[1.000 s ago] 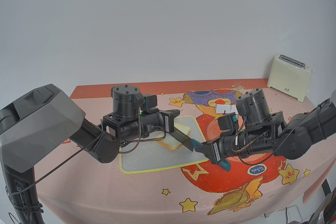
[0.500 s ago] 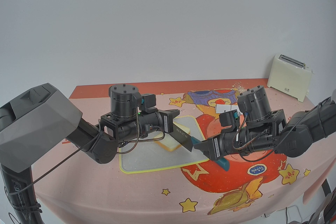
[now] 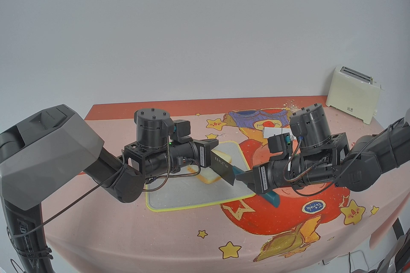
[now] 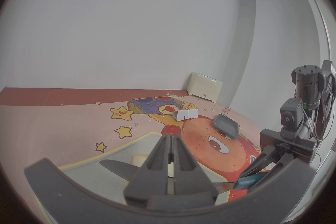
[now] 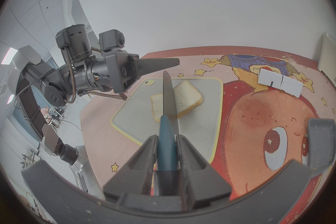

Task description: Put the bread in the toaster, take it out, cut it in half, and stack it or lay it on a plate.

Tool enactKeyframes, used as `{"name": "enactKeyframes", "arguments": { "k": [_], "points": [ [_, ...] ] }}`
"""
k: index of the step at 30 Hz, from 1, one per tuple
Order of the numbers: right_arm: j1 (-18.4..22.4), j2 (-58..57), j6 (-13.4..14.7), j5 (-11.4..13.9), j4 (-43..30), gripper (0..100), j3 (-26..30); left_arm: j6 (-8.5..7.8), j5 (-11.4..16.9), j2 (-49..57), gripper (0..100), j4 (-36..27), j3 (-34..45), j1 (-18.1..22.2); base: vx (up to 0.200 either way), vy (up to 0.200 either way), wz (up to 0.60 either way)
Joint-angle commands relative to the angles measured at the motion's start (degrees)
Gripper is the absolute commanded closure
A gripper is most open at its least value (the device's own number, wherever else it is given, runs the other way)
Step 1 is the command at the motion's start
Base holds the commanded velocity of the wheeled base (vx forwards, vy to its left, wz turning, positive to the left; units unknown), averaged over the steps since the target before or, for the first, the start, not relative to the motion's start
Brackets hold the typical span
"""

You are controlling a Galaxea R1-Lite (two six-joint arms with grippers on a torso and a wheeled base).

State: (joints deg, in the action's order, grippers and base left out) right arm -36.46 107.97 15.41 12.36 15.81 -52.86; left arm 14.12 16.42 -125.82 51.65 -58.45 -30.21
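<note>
One bread slice (image 5: pixel 187 94) — under the knife (image 5: pixel 170 91) in right gripper (image 5: pixel 166 140).

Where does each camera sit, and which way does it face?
Head view: on the head, facing forward and down at the table; both arms show, left pincer and right pincer by the cutting board.
Left wrist view: on that wrist, facing along its shut pincer toward the toaster.
Right wrist view: on that wrist, facing along the gripped knife toward the bread.
Shared: both wrist views show knife and cutting board.
</note>
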Motion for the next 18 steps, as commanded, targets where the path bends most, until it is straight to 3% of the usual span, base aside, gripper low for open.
{"name": "enactKeyframes", "arguments": {
  "k": [1,5,18],
  "points": [
    [0.0,-0.2,0.1,0.0,0.0,100,-0.8,0.03,0.0,-1.0,100,0.9,0.3,0.0,0.0,0.0,0.0],
    [-0.1,-0.3,0.1,-0.1,-0.1,100,-1.6,0.12,0.0,-2.2,100,3.6,0.4,0.1,0.0,0.0,0.0],
    [0.1,0.6,-0.3,-0.1,-0.1,100,0.3,0.21,0.2,-0.9,100,3.3,0.0,0.0,0.0,0.0,0.0]
  ]
}}
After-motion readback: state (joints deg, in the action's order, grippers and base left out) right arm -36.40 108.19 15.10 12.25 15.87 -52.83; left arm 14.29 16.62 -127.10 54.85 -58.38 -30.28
